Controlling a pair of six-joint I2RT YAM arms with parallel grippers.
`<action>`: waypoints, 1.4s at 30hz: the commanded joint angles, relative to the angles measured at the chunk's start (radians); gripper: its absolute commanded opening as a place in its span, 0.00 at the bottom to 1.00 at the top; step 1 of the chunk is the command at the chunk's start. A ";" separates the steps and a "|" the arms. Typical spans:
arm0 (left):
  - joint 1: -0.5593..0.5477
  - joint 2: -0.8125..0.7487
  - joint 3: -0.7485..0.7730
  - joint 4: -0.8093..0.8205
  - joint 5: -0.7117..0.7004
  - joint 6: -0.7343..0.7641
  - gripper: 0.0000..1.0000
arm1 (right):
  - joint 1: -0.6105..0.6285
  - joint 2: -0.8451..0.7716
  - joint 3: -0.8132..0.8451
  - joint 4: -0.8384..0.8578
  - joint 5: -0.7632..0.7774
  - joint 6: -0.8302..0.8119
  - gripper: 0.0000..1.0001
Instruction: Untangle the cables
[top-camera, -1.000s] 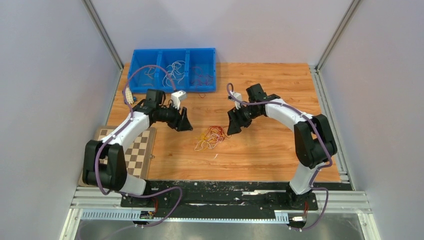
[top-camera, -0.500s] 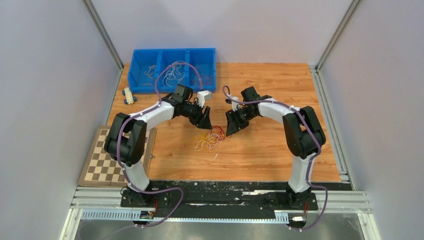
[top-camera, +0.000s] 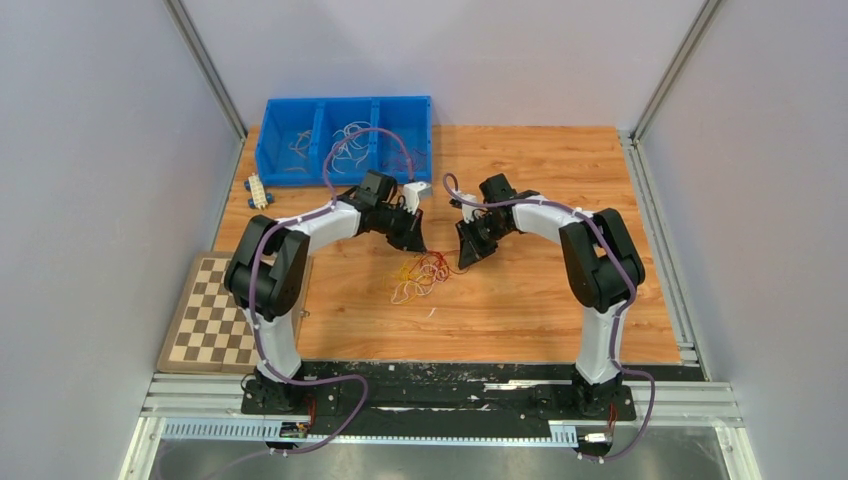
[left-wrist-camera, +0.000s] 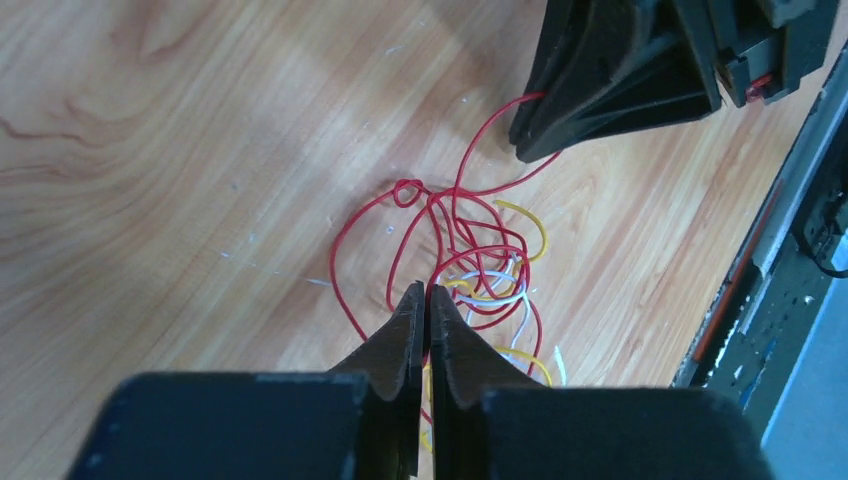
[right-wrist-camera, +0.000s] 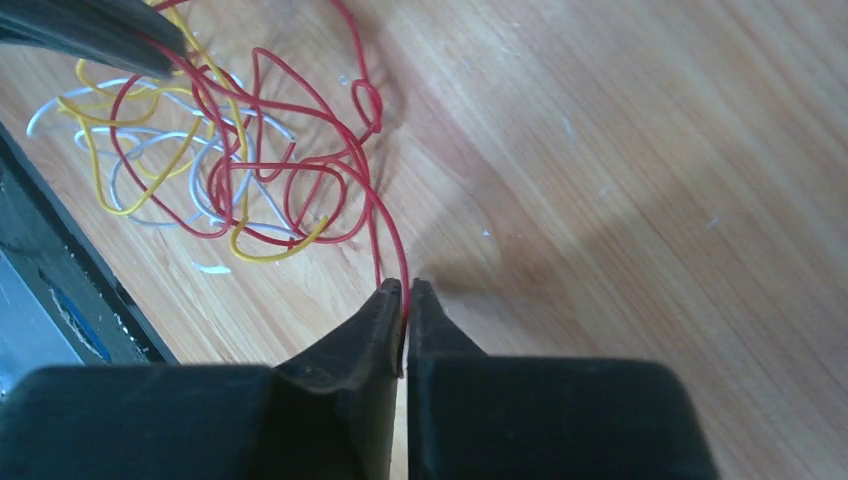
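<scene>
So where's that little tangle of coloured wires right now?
In the top view, the tangle of thin red, yellow and white wires lies mid-table on the wooden tabletop, just on the near side of the left pincer and right pincer.

Robot lab cell: aluminium frame (top-camera: 206, 65), grey walls (top-camera: 95, 150).

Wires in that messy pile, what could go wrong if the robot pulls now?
The right tool pinches one red wire that seems to run up to a small twisted loop; pulling may tighten it into a knot. The left tool is shut over the pile, but I cannot tell whether it holds anything, so the whole pile might drag along.
</scene>
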 joint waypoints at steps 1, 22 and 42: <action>0.025 -0.122 0.016 0.036 -0.028 -0.041 0.00 | 0.003 -0.050 0.024 -0.001 0.090 -0.032 0.00; 0.667 -0.590 0.042 -0.170 0.057 -0.059 0.00 | -0.486 -0.448 -0.168 -0.074 0.407 -0.345 0.00; 0.605 -0.693 0.282 -0.135 0.369 -0.260 0.00 | -0.478 -0.498 -0.035 -0.161 -0.190 -0.382 0.85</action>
